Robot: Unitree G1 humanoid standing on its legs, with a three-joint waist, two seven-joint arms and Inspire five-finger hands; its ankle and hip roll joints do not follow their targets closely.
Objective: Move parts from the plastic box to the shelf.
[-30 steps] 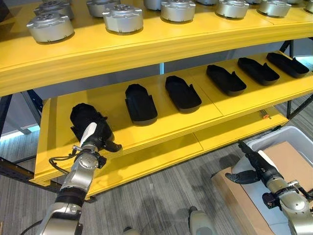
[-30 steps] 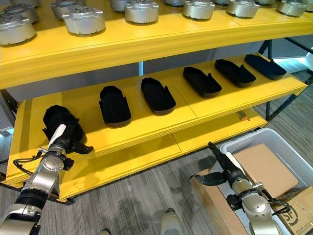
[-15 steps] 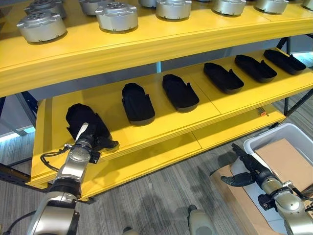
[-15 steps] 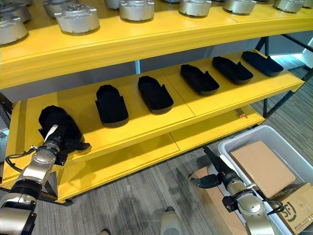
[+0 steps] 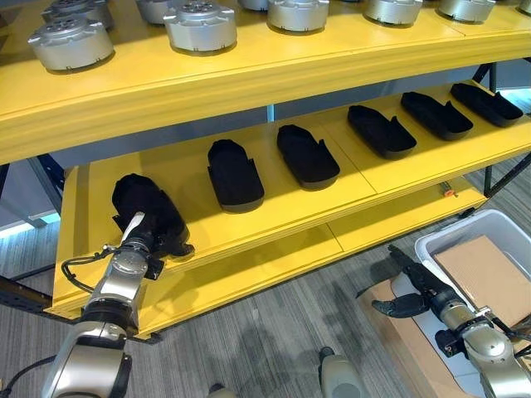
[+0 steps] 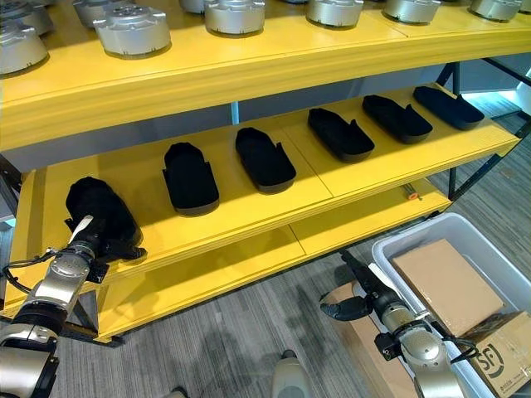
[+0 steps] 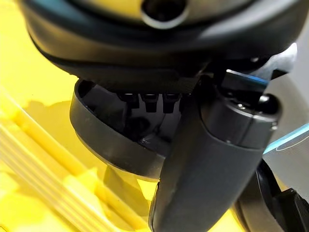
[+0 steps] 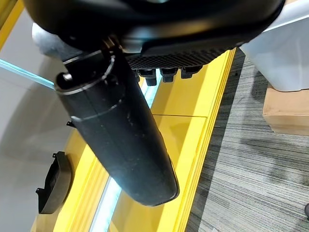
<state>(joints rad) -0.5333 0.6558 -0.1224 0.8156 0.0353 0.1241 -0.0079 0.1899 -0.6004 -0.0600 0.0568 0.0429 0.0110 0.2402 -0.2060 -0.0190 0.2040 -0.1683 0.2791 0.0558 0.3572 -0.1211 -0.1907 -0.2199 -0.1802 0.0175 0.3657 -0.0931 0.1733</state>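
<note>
— Where the yellow shelf (image 5: 274, 217) ends at the left, what sits there?
— A black part (image 5: 143, 206), on the middle board, with the left hand (image 5: 153, 240) against its near end; whether the fingers grip it, I cannot tell.
— And beside it?
— Five more black parts (image 5: 235, 172) in a row to the right; silver housings (image 5: 199, 26) on the board above.
— The right hand (image 5: 415, 290)?
— Fingers straight, holding nothing, low by the plastic box (image 5: 465, 235), which holds a carton (image 5: 485, 278).
</note>
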